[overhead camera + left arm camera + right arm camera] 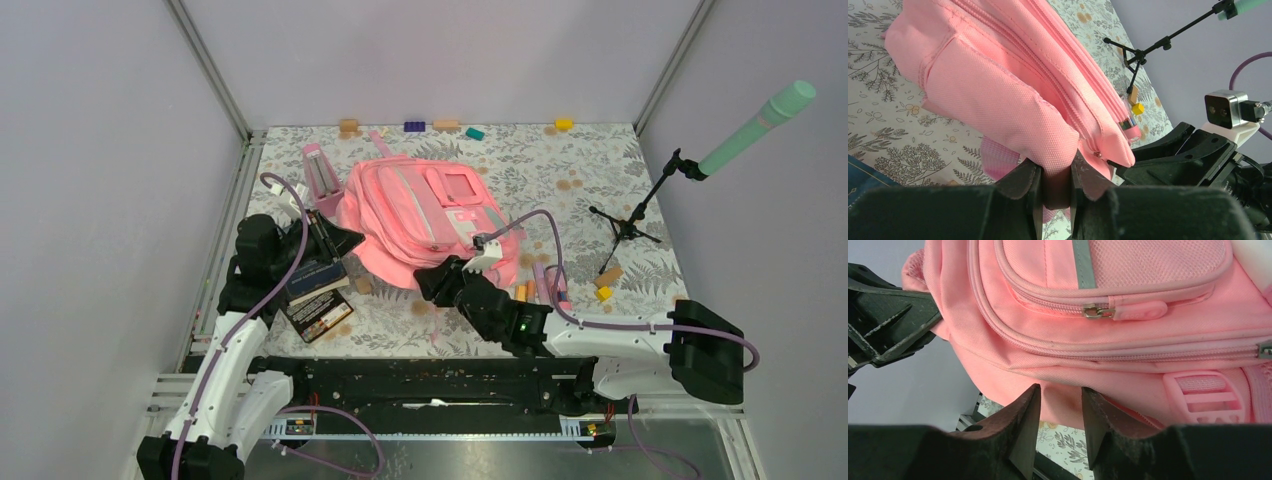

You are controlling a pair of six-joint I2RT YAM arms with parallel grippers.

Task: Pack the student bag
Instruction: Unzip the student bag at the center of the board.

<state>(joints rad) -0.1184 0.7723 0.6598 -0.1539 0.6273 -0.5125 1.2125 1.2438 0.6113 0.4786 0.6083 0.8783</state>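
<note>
The student bag [420,212], a big pink backpack with grey trim and front zip pockets, is held up over the middle of the flowered table. My left gripper [345,240] is at the bag's left edge. In the left wrist view it [1057,167] is shut on a fold of the pink fabric [998,95]. My right gripper [432,277] is at the bag's near edge. The right wrist view shows the bag's [1128,345] thick lower edge sitting between the fingertips of that gripper [1060,395], with the jaws partway apart.
Two books [318,292] lie under my left arm. A small pink triangular stand [320,170] is behind it. A tripod with a green microphone [760,125] stands at the right. Markers [545,285] and small blocks [604,293] lie near my right arm, and more blocks [414,126] line the far edge.
</note>
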